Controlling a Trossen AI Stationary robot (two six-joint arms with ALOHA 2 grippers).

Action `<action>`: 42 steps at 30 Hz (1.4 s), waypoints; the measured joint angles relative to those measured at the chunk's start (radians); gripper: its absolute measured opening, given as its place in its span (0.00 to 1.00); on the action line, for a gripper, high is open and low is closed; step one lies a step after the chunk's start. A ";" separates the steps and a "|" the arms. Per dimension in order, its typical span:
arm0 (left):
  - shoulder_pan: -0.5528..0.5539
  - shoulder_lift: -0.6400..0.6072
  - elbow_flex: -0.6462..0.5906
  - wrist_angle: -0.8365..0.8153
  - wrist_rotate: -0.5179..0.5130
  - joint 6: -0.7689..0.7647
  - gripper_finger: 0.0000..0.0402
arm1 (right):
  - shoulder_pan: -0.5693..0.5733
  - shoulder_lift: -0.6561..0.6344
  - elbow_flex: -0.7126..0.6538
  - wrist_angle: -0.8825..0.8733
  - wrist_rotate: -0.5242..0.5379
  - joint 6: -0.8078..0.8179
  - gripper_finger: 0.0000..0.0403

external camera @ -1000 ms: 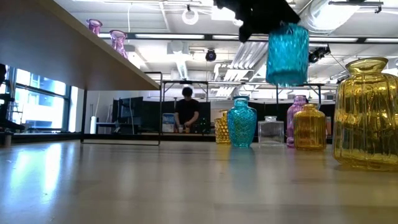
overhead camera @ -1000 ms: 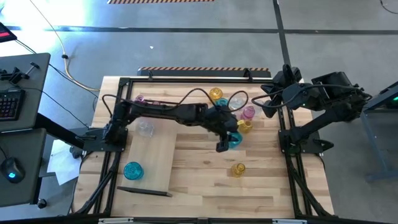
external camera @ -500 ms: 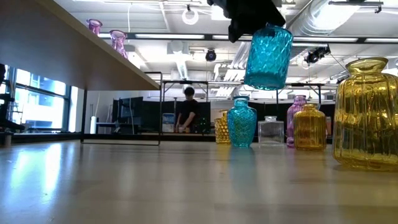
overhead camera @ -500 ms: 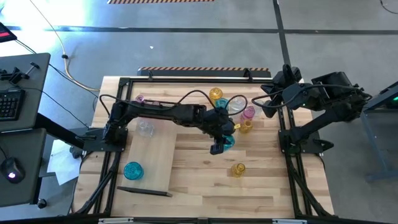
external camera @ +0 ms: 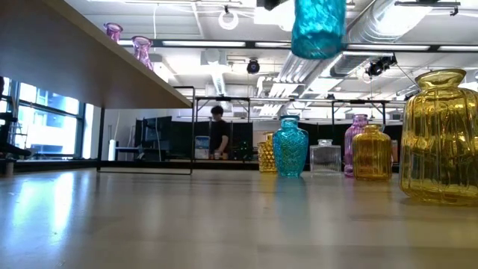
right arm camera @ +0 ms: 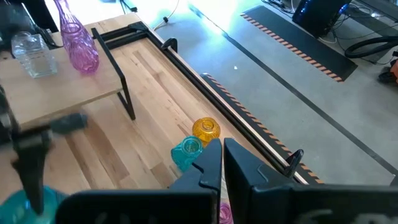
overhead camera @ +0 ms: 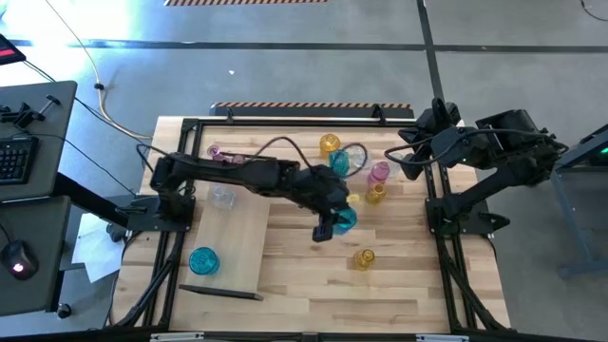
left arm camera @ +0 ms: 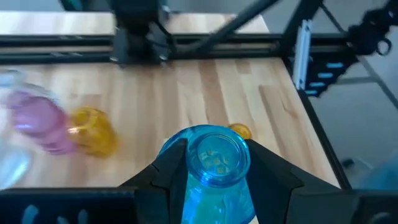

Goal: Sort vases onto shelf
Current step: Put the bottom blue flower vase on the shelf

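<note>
No writing, label, brand or number can be read anywhere; any print on the distant room's screens is seemingly too small to make out.

The left gripper (overhead camera: 332, 225), clamped on the teal vase (overhead camera: 344, 220), has drawn back toward the shelf (overhead camera: 242, 242) and lifted it higher; in the low view the vase (external camera: 319, 28) apparently tilts less now.
</note>
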 joint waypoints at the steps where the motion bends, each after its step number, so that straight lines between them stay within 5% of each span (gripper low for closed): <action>1: 0.001 -0.021 -0.008 0.000 -0.012 -0.004 0.30 | 0.000 0.000 0.000 0.000 0.000 0.000 0.00; 13: -0.034 -0.384 -0.357 0.031 -0.185 -0.178 0.30 | 0.000 0.000 0.000 0.000 -0.003 0.017 0.00; 22: -0.160 -0.670 -0.586 -0.042 -0.245 -0.356 0.30 | 0.000 0.009 0.000 0.001 0.012 0.128 0.00; 31: -0.384 -0.806 -0.612 -0.185 -0.361 -0.444 0.30 | 0.000 0.081 0.000 0.000 0.011 0.253 0.00; 42: -0.630 -0.790 -0.612 -0.229 -0.495 -0.501 0.30 | 0.000 0.229 0.000 0.001 -0.023 0.348 0.00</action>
